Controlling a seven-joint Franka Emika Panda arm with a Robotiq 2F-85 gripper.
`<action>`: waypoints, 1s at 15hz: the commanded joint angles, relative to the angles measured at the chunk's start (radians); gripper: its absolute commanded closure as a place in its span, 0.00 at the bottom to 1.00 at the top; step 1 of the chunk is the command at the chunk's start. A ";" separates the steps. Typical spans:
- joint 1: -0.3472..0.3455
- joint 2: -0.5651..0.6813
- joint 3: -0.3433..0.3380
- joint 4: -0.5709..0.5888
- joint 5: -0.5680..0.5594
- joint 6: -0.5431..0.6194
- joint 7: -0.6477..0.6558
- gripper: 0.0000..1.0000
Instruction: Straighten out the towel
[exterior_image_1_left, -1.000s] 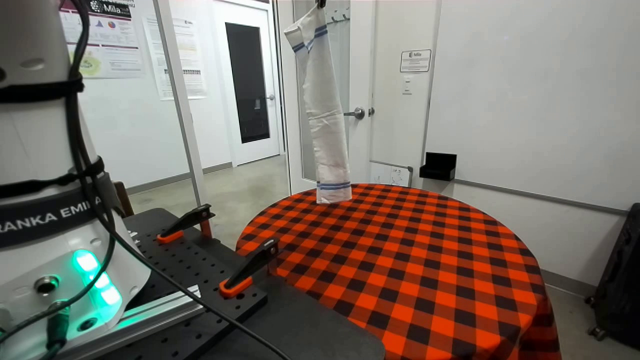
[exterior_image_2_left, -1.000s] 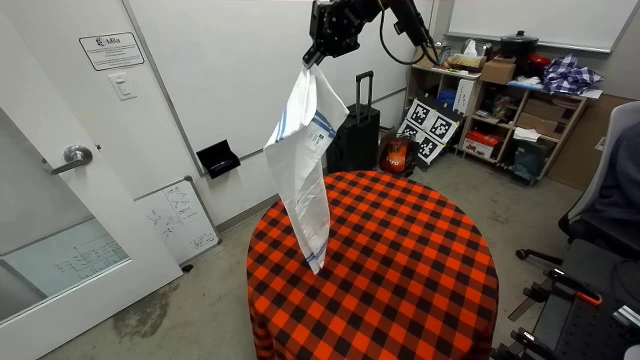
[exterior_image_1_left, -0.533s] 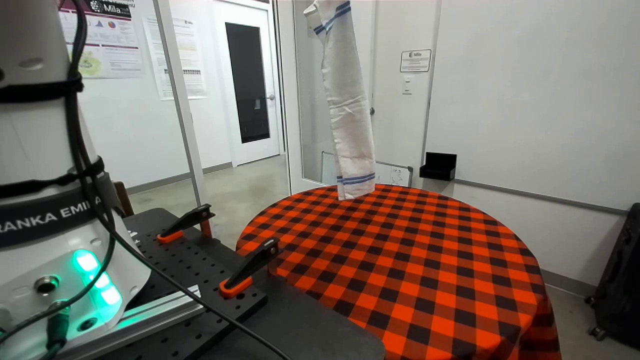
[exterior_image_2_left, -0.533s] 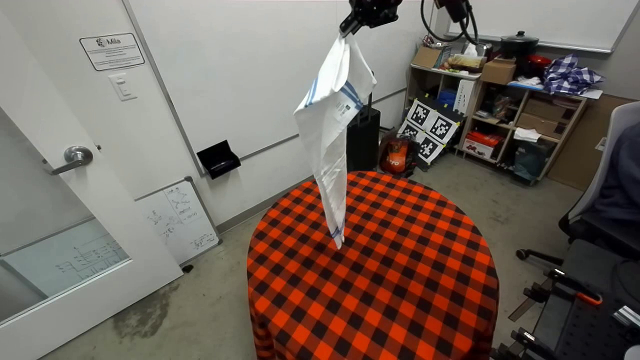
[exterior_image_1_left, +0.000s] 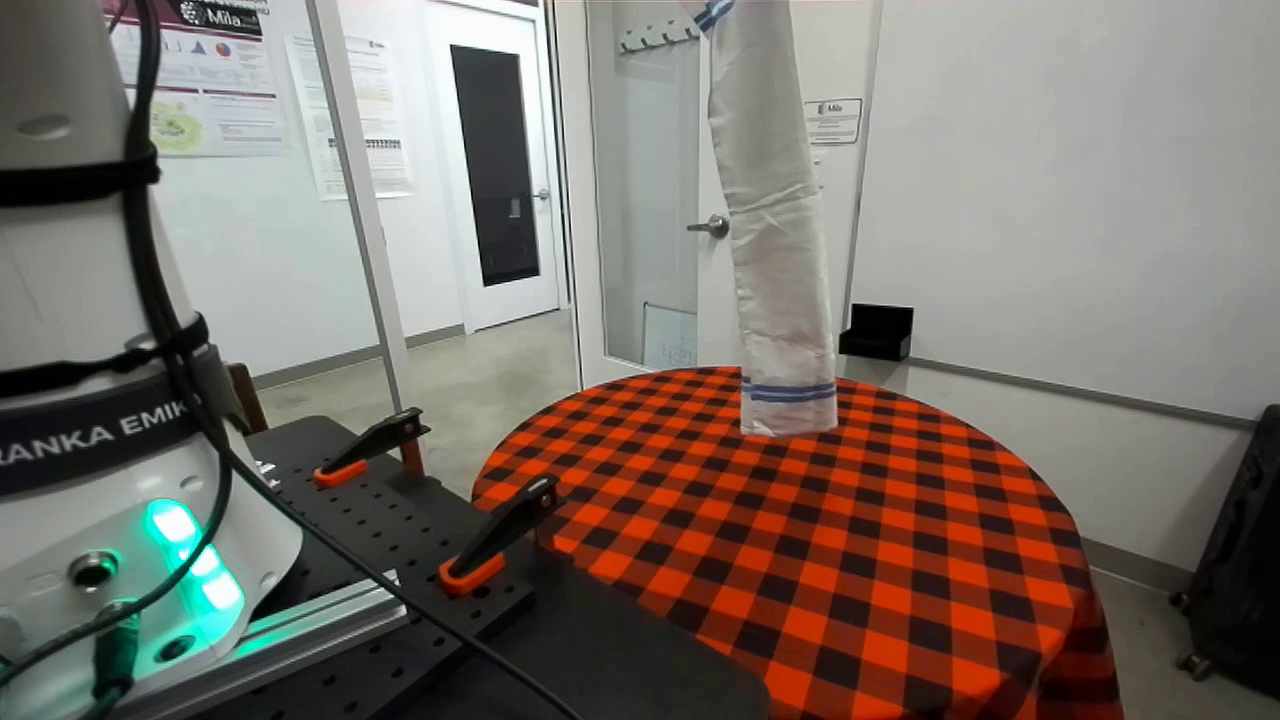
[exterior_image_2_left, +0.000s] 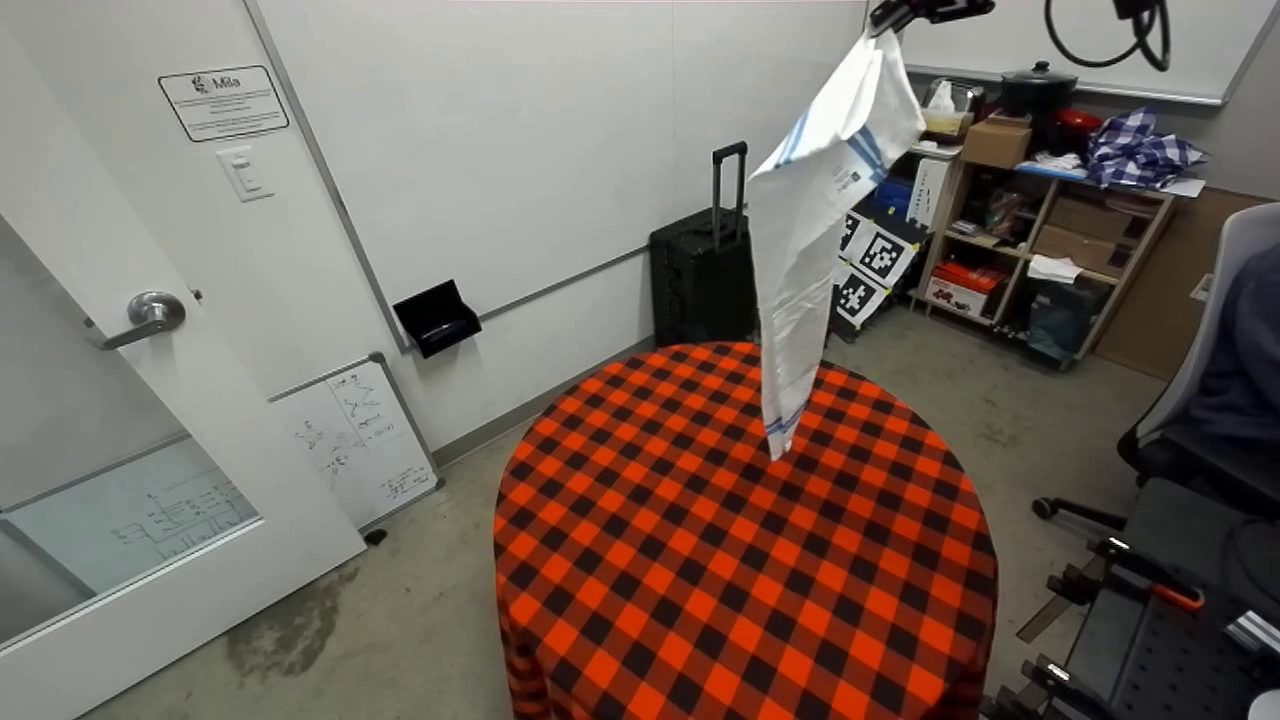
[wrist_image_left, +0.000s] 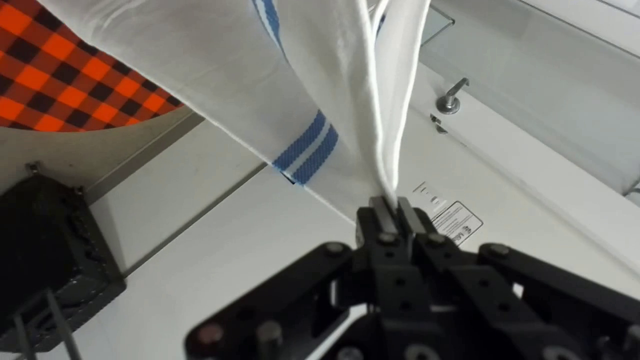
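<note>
A white towel with blue stripes hangs long, narrow and folded in on itself above the round table, in both exterior views (exterior_image_1_left: 775, 230) (exterior_image_2_left: 800, 240). Its lower end is over the red and black checked tablecloth (exterior_image_1_left: 850, 570) (exterior_image_2_left: 740, 590); I cannot tell whether it touches the cloth. My gripper is shut on one corner or edge of the towel, in the wrist view (wrist_image_left: 395, 205) and at the top of an exterior view (exterior_image_2_left: 882, 22). The towel (wrist_image_left: 235, 85) spreads away from the fingertips in the wrist view. The gripper is above the frame in an exterior view.
The robot base (exterior_image_1_left: 120, 560) stands on a black perforated mount with clamps (exterior_image_1_left: 490, 545) beside the table. A door (exterior_image_2_left: 180, 400), a whiteboard (exterior_image_2_left: 560, 130), a black suitcase (exterior_image_2_left: 705, 280), shelves (exterior_image_2_left: 1030, 230) and an office chair (exterior_image_2_left: 1210, 400) stand around the table.
My gripper has carried the hanging towel to the right in both exterior views. In one of them the gripper has risen out of frame. The towel stays held.
</note>
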 joint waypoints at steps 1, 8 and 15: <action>-0.044 -0.148 -0.105 -0.156 0.010 -0.023 -0.036 0.99; -0.186 -0.198 -0.202 -0.278 -0.253 -0.120 -0.004 0.99; -0.134 -0.161 -0.077 -0.295 -0.410 -0.131 0.051 0.99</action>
